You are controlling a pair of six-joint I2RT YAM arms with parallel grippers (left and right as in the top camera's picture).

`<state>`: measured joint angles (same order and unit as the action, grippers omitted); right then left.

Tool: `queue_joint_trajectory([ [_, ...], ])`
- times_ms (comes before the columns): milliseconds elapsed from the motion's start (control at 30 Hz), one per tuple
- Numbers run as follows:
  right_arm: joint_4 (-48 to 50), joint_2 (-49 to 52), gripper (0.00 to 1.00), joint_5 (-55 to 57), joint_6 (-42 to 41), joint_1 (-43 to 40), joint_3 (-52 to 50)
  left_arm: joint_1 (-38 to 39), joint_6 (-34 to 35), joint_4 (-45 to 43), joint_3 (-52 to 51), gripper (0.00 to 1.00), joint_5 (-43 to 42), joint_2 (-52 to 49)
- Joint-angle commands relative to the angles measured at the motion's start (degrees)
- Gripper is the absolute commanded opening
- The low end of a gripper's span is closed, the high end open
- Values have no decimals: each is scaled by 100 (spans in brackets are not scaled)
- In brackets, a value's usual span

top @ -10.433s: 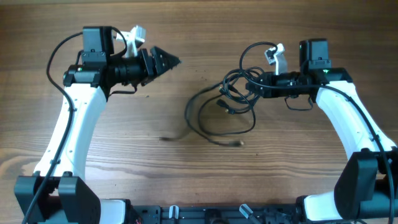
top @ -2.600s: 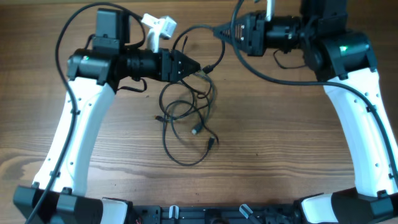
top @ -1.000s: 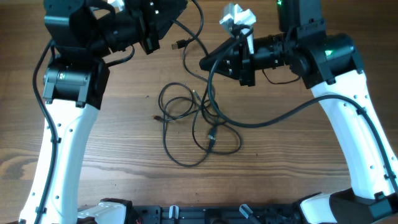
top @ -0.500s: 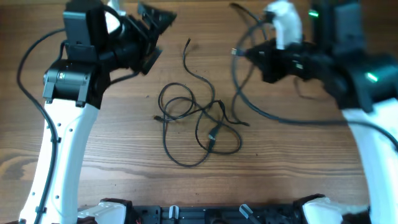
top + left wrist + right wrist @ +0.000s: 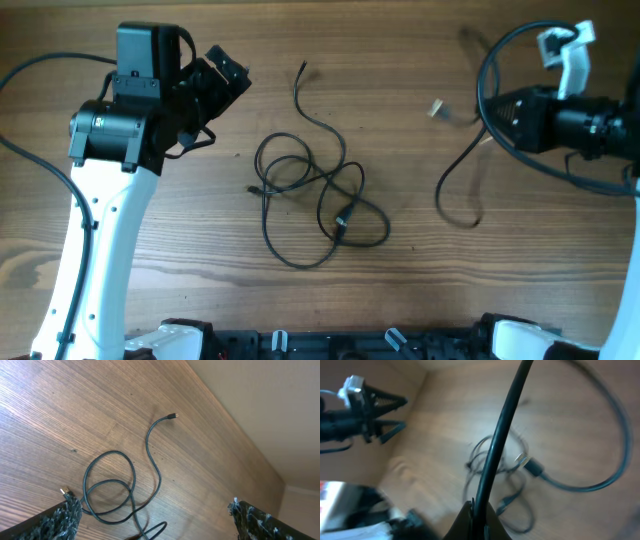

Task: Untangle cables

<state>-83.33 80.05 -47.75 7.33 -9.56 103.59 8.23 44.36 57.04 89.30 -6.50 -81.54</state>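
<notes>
1. The left gripper (image 5: 226, 78) is at the far left, raised over the table (image 5: 450, 290). Its fingers are spread wide and hold nothing. In its wrist view the two tips sit at the lower corners of the frame.
2. The cables (image 5: 318, 200) lie mid-table, to the right of that gripper, nearer than it and well apart from it. They are thin loops crossing one another. One long tail (image 5: 148, 442) runs toward the far side and ends in a small plug (image 5: 173, 415).
3. I judge these cords to be light, limp and probably smooth-jacketed. Pulling one will likely drag its neighbours, and a plug may snag at a crossing. The free tail near its plug, or an outer loop clear of the crossings, looks like the best place to take hold.
4. A separate cable (image 5: 441, 190) hangs to the right of the heap, apart from it. It is blurred in the overhead view.
5. The right gripper (image 5: 476, 511) is at the far right, pressed together on that separate cable. In its wrist view the cord rises from between the jaws.
</notes>
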Motion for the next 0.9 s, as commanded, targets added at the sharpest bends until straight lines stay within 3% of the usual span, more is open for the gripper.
queue_joint_trajectory([
  [0,-345,310,4,-35,105,4,13,-26,-201,9,33,100,151,15],
  [200,785,765,4,1419,-470,4,-13,-26,-203,72,33,100,149,15],
  [300,1622,922,4,2868,-918,-66,-11,-26,-201,79,28,100,149,15],
  [533,2789,1012,4,4476,-1355,-942,-11,-24,-201,68,28,100,149,15],
  [700,3036,1703,4,5604,-1672,-1338,-11,-24,-199,68,28,100,149,15],
  [800,2780,2356,4,6763,-2559,-1443,-11,-24,-201,68,28,100,151,15],
  [867,2887,2992,4,6697,-2570,-1480,-11,-24,-199,68,28,100,149,15],
])
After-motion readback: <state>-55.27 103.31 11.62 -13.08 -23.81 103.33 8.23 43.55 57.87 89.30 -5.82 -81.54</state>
